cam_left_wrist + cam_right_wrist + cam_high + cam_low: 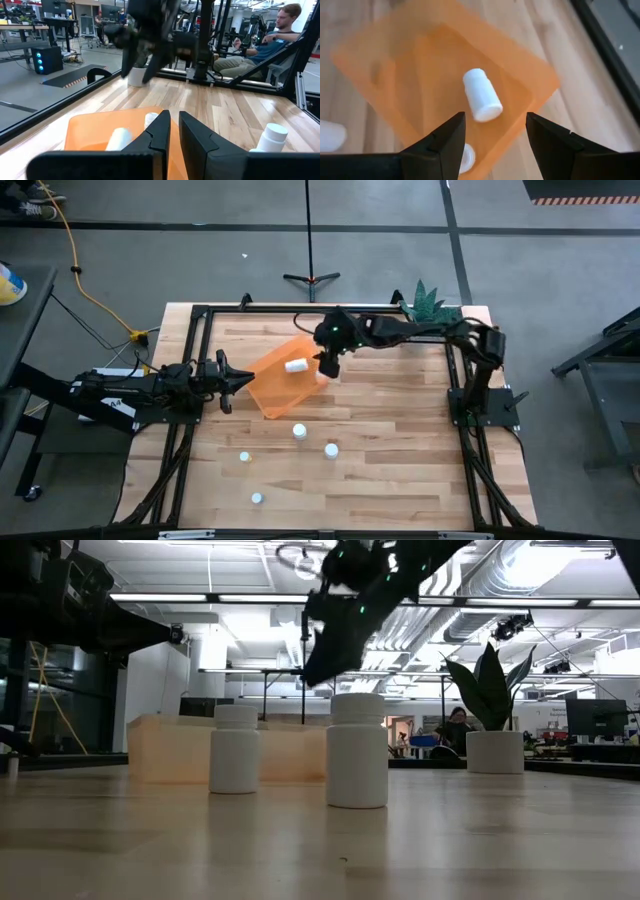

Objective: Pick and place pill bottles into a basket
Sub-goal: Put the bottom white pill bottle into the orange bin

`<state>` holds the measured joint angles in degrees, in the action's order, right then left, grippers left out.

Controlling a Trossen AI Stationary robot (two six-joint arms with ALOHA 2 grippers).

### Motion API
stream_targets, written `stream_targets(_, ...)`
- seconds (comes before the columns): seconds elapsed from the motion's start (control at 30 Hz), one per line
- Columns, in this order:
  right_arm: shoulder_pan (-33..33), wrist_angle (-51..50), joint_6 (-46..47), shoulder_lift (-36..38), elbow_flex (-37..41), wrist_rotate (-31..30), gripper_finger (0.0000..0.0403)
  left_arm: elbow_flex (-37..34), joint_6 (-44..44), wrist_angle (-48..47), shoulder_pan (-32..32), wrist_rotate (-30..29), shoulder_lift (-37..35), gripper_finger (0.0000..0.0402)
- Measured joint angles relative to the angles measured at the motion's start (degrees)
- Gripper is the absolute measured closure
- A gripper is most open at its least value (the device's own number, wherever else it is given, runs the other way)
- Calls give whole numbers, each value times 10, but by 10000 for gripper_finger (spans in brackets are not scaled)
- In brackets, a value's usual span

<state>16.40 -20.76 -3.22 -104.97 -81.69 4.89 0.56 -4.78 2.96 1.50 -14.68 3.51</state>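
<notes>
The orange basket [272, 380] lies flat on the table left of centre; it also shows in the right wrist view [420, 55] and the left wrist view [95, 130]. One white pill bottle [296, 365] lies on its side in the basket [482, 95]. A second bottle [322, 376] lies at the basket's right edge [466, 156]. Several more bottles stand on the table nearer the front [299, 431] [331, 449] [245, 457] [257, 498]. My right gripper [328, 366] [495, 132] is open and empty above the basket. My left gripper [248, 378] [174, 127] is slightly open, above the basket's left edge.
A white pot with a green plant [430, 302] stands at the table's far right corner. A black frame [200, 315] runs round the table. In the low view two upright bottles [235, 748] [357, 750] stand before the basket [170, 748]. A person [270, 45] sits beyond the table.
</notes>
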Motion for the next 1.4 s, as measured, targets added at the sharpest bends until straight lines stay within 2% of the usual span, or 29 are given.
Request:
stream_targets(0.23,-72,-44,-4,89,0,5,212,0,0,0,0,0,0,328)
stream_targets(0.4,-161,-78,-31,102,0,-7,218,0,0,0,0,0,0,328)
stream_targets(0.57,-243,-91,-54,90,0,-36,228,0,0,0,0,0,0,328)
stream_targets(0.67,-272,-115,-61,72,0,-31,233,0,0,0,0,0,0,328)
stream_targets(0.8,-288,-138,-45,37,0,-73,232,0,0,0,0,0,0,328)
stream_targets(0.87,-290,-153,-43,16,0,-99,222,0,0,0,0,0,0,328)
stream_targets(0.93,-291,-159,-43,-6,1,-101,206,0,0,0,0,0,0,328)
stream_targets(1.17,-291,-139,-24,-29,1,-30,143,0,0,0,0,0,0,328)
stream_targets(1.27,-288,-131,-15,-29,1,8,134,0,0,0,0,0,0,328)
stream_targets(1.4,-290,-100,-42,-29,1,90,133,0,0,0,0,0,0,328)
